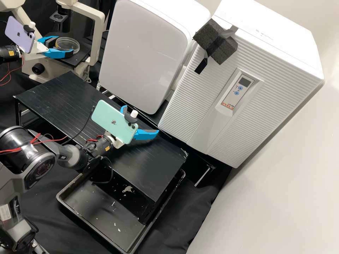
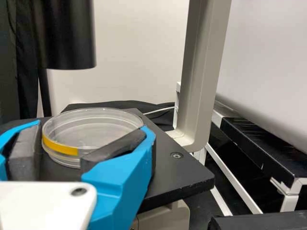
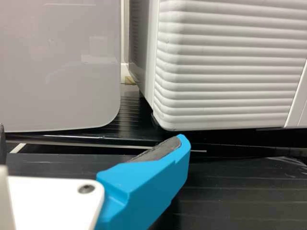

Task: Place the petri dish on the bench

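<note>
Left gripper [image 1: 65, 44] was at the taped petri dish [image 2: 93, 127] by the microscope stage [image 2: 184, 175], clamped or not: couldn't tell | right gripper [image 1: 141, 119] hung, jaws apart, above the black bench [image 1: 144, 167]

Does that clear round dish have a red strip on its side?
No, the strip on the side of the clear round dish is yellow.

The petri dish [image 2: 98, 132] has a yellow band; the phone [image 1: 114, 121] is mint green.
</note>
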Motion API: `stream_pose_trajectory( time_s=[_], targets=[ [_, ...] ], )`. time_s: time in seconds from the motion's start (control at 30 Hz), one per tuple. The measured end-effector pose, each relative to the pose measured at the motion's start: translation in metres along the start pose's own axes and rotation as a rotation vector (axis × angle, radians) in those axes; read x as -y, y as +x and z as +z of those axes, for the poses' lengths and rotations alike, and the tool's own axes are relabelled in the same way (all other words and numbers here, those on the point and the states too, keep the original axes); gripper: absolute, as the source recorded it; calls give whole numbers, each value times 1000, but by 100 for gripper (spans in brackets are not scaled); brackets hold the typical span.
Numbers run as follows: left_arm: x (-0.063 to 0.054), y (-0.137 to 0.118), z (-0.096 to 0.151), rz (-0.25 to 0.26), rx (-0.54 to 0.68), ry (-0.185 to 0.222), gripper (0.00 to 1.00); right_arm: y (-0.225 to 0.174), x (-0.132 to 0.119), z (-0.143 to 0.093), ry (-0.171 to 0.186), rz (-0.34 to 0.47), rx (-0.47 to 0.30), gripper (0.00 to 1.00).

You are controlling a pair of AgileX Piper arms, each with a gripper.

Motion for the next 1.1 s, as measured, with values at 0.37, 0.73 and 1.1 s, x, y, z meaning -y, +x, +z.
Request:
stream_pose_trajectory(
  time_s=[0.37, 0.73, 1.1],
  targets=[
    [1, -2, -1, 14, 6, 1, 0, 0, 0, 0, 0, 0, 0, 100],
    [4, -24, 3, 6, 40, 2, 0, 0, 0, 0, 0, 0, 0, 100],
    [-3, -42, 15, -31, 83, -22, 0, 0, 0, 0, 0, 0, 0, 100]
  ],
)
